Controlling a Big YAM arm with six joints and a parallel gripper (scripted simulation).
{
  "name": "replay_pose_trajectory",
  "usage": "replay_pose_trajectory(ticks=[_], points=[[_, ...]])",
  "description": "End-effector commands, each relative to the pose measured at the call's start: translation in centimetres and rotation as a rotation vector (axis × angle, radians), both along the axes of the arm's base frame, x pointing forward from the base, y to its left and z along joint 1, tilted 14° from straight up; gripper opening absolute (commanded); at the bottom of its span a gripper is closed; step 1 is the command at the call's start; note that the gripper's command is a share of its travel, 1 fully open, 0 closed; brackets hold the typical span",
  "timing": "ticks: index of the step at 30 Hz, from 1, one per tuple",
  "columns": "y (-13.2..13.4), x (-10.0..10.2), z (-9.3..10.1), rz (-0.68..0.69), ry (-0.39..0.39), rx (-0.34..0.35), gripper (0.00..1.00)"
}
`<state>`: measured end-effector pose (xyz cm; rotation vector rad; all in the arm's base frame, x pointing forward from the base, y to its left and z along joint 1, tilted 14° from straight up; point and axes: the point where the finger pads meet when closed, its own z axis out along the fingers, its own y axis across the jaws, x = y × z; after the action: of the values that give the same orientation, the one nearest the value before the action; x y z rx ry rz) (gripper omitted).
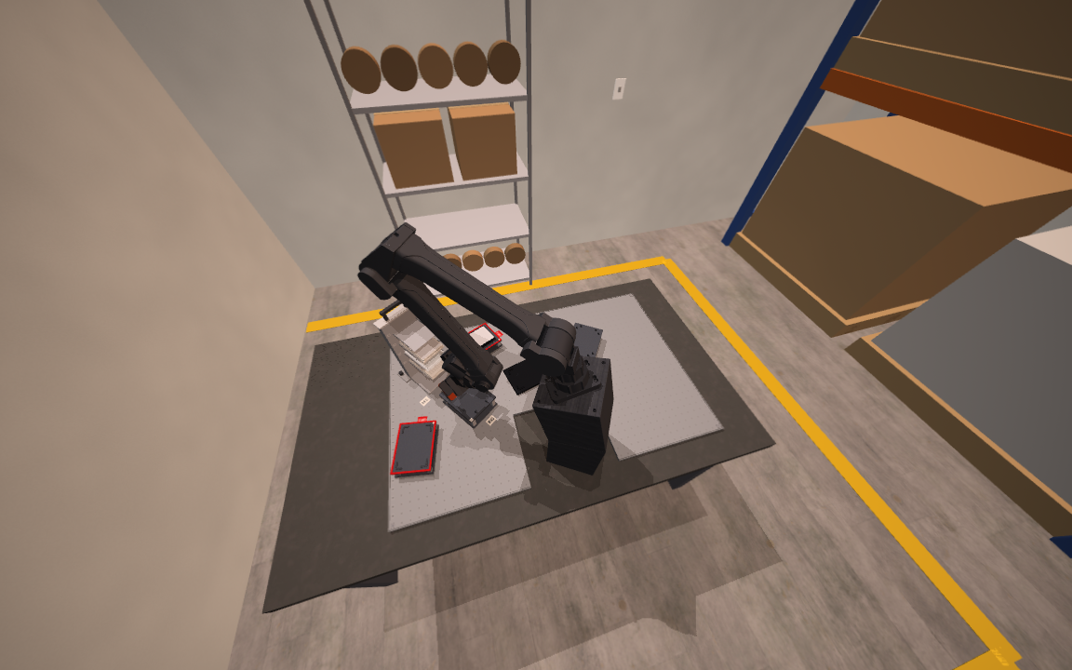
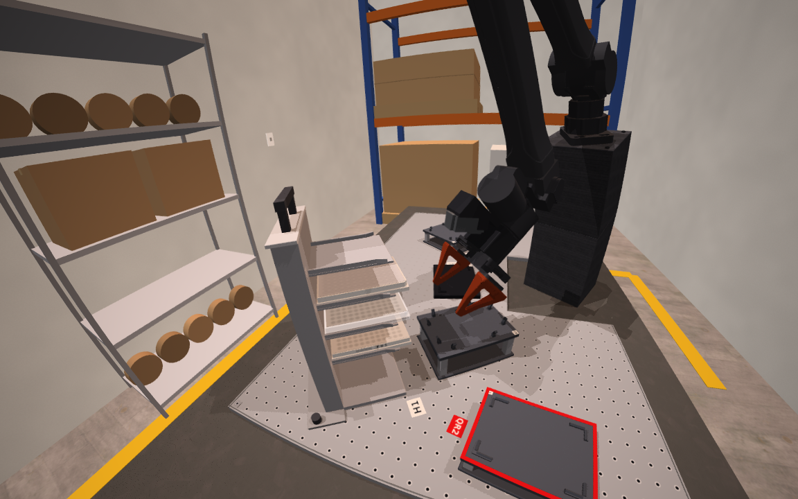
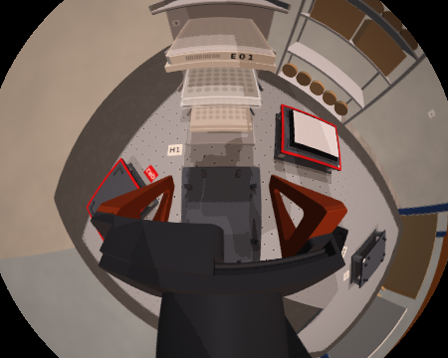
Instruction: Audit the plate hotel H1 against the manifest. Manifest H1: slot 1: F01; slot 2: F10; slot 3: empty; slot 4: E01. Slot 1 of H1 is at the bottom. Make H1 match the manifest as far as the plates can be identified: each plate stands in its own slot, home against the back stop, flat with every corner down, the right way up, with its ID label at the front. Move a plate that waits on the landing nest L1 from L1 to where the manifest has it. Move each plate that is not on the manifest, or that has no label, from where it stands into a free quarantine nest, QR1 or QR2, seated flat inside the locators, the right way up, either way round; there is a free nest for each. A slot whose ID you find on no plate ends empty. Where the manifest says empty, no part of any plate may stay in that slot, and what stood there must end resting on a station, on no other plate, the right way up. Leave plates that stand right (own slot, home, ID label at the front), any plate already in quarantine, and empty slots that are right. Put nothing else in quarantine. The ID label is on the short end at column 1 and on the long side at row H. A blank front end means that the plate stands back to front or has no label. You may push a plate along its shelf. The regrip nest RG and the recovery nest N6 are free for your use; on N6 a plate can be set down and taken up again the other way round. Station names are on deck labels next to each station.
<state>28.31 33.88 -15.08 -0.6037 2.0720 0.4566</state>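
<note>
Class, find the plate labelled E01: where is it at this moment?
In the wrist view, the E01 plate is the highest plate in the plate hotel, label facing the open gripper, with two more plates on the shelves below it.

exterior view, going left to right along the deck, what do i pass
Grey shelf rack → plate hotel H1 → open gripper hanging over a dark raised nest → red-framed QR2 nest nearest the camera → black arm pedestal.

On the perforated bench [image 2: 575,372] we see the plate hotel [image 2: 303,310], a dark raised nest [image 2: 463,347], and the red-edged QR2 nest [image 2: 526,440].
</note>
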Motion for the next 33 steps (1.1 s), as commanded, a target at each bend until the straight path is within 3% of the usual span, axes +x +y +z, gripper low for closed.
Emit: replay_pose_trajectory(ticks=[1,20,22,23,31,33], points=[[0.5,-0.4,-0.3,0.005,-0.001,0.019,1.00],[0.9,-0.3,-3.2,0.005,0.001,0.017,1.00],[0.9,-0.3,-3.2,0.005,0.001,0.017,1.00],[1.2,0.4,-2.3,0.001,-0.002,0.017,1.00],[1.3,1.8,-2.8,-0.003,-0.005,-0.004,1.00],[1.8,2.4,-2.1,-0.003,-0.013,0.008,1.00]])
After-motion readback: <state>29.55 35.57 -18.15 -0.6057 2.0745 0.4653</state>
